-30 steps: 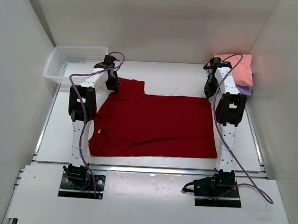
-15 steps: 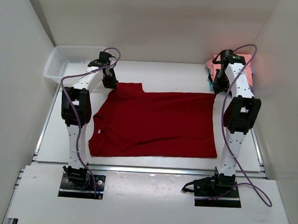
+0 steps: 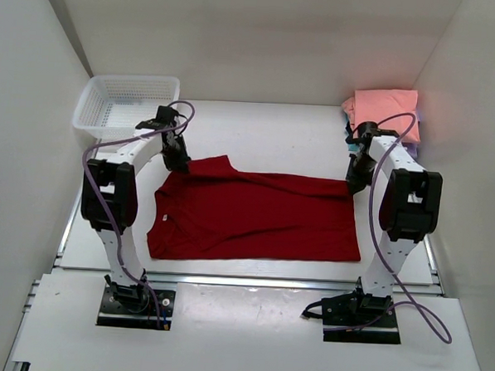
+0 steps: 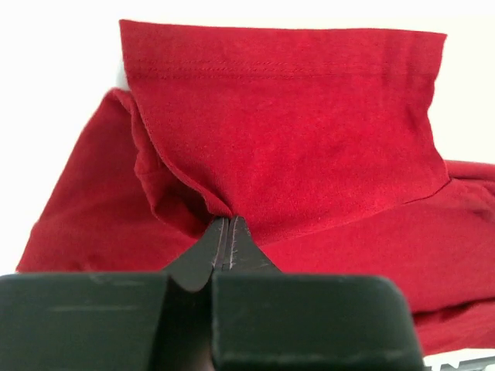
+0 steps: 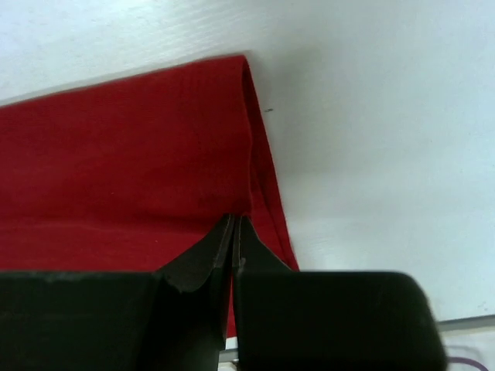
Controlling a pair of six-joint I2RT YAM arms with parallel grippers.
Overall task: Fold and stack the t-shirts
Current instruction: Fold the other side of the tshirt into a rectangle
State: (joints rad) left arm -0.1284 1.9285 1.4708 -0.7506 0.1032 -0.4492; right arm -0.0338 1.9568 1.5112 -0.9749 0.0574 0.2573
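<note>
- Both grippers are drawing nearer to the arm bases than a second ago, bringing the far edge of the dark red t-shirt [image 3: 254, 215] with them, so the shirt is now covering less of the table [image 3: 267, 128] front to back.
- Lettering is not readable anywhere; a small pale tag [image 3: 164, 218] is showing inside the collar at the shirt's left end, too small to read.
- The left gripper [image 3: 180, 164] is pinching a gathered bunch of red cloth at the shirt's far left corner, with its jaws pressed tight together in the left wrist view [image 4: 226, 220] and a sleeve hanging over beyond them.
- The left arm is bowing outward to the left, with its elbow raised and its wrist pointing down beside the white mesh basket [image 3: 127, 104].
- The right gripper [image 3: 353, 181] is clamping the shirt's far right corner; in the right wrist view [image 5: 233, 218] its jaws are meeting on the doubled red hem.
- The right arm is bending outward to the right, with its wrist reaching down at the shirt's edge.
- The red shirt is lying flat across the middle of the table between the two arms, with its far edge lifted and wrinkled.
- A salmon pink folded t-shirt [image 3: 384, 105] is sitting on top of a stack in the far right corner, apart from the red shirt.
</note>
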